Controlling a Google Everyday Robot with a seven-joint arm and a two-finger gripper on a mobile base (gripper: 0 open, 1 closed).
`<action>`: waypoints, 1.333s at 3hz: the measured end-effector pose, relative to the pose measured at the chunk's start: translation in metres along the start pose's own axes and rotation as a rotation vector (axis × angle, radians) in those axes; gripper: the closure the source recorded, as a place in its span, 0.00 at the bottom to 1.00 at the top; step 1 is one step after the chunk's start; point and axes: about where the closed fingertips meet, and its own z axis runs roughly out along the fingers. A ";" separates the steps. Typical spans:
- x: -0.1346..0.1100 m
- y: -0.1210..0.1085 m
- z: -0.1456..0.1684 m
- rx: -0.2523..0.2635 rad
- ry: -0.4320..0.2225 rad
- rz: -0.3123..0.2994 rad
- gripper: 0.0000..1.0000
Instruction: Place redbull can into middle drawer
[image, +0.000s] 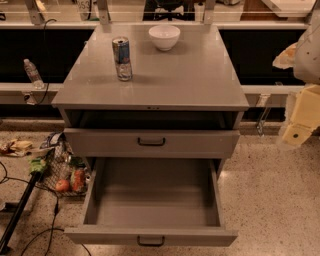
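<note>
The redbull can stands upright on the grey cabinet top, left of centre. The middle drawer is pulled wide open at the bottom of the view, with nothing in it and its black handle on the front. The like grey drawer above it is nearly closed. My gripper is at the right edge of the view, off to the side of the cabinet higher than its top, far from the can and holding nothing that shows.
A white bowl sits at the back of the cabinet top, right of the can. A clear water bottle stands on a ledge at left. A wire basket with food, a black pole and cables lie on the floor at left.
</note>
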 end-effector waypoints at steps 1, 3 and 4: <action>0.000 0.000 0.000 0.000 0.000 0.000 0.00; -0.074 -0.055 0.011 0.085 -0.376 0.006 0.00; -0.142 -0.094 0.009 0.123 -0.659 0.027 0.00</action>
